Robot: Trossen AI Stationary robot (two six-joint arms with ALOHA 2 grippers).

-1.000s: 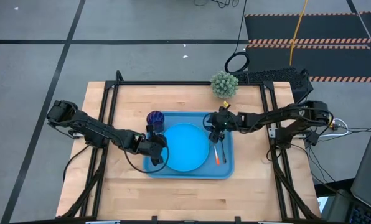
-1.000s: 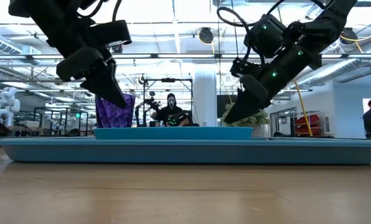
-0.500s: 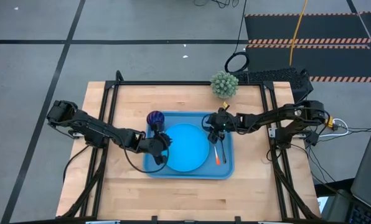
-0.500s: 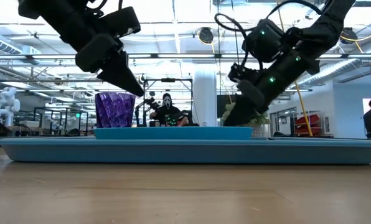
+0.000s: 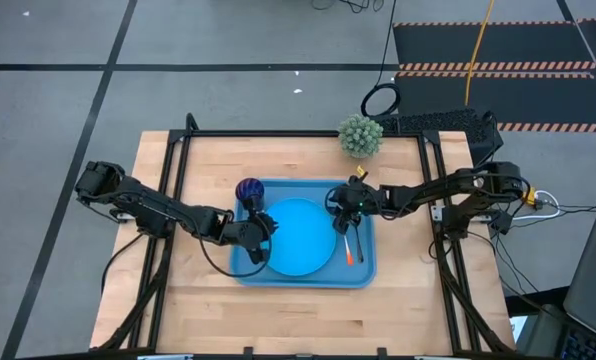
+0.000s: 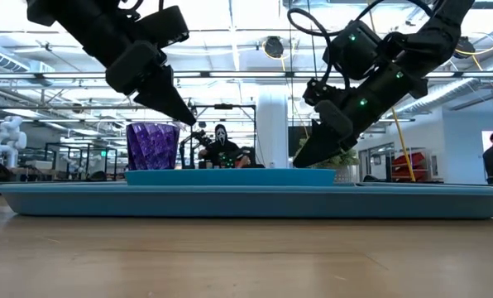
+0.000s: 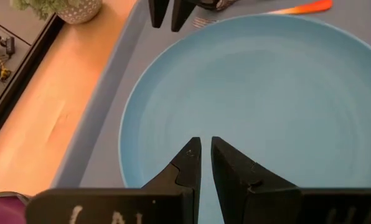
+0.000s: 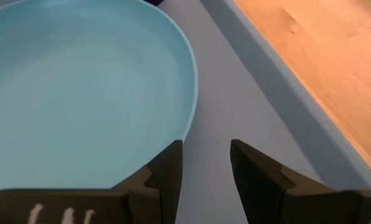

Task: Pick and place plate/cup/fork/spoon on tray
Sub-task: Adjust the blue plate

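Observation:
The sky-blue plate (image 5: 298,236) lies flat in the middle of the blue tray (image 5: 363,275). The purple cup (image 5: 249,192) stands upright in the tray's far left corner. The orange-handled fork (image 5: 350,252) and the dark spoon (image 5: 359,243) lie on the tray floor right of the plate. My left gripper (image 7: 205,145) hovers over the plate's left part with only a narrow gap between its fingers and nothing in it. My right gripper (image 8: 205,149) stands open just above the plate's right rim (image 8: 188,93) and the tray floor, holding nothing.
A small potted plant (image 5: 360,135) stands at the table's far edge behind the tray. Bare wood lies left, right and in front of the tray. The table's dark frame rails (image 5: 173,170) run along its sides. A person shows in the room beyond the table (image 6: 226,147).
My left gripper has tipped up from pointing steeply down to a shallower slant. Its fingertips have risen and now stand above the cup's rim height, a little farther over the plate.

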